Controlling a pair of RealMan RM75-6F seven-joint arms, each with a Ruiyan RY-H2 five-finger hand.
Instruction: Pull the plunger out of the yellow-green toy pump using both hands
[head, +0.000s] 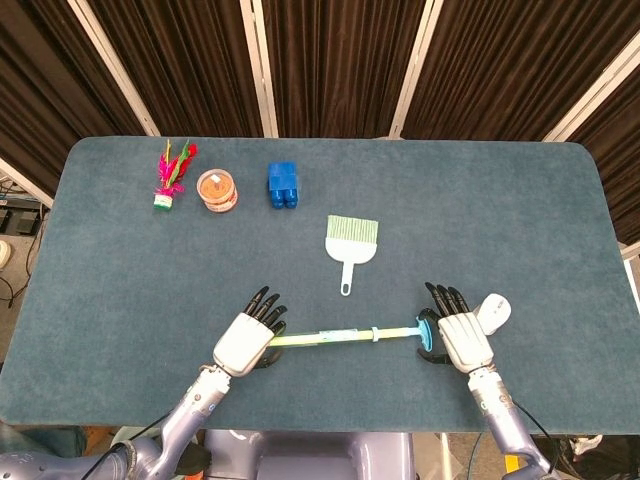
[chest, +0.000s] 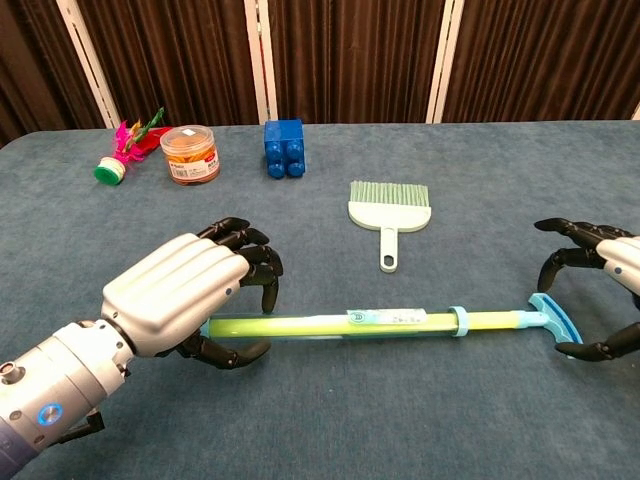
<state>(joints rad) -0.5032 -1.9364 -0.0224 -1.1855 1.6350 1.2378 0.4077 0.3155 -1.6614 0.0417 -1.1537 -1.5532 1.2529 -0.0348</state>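
Note:
The yellow-green toy pump (head: 340, 337) (chest: 380, 322) lies flat near the table's front edge, its blue T-handle (chest: 550, 318) pointing right. My left hand (head: 243, 343) (chest: 175, 290) grips the tube's left end, with its fingers curled over the top and the thumb underneath. My right hand (head: 462, 340) (chest: 620, 265) cups the T-handle (head: 425, 333) without closing. Its fingers arch above the handle and its thumb sits below, against the handle's lower end. A short length of plunger rod shows between the blue collar and the handle.
A small green-bristled brush (head: 350, 240) (chest: 390, 205) lies just behind the pump. At the back left stand a blue block (head: 283, 185), an orange jar (head: 217, 189) and a feathered shuttlecock (head: 170, 175). A white object (head: 493, 312) rests beside my right hand.

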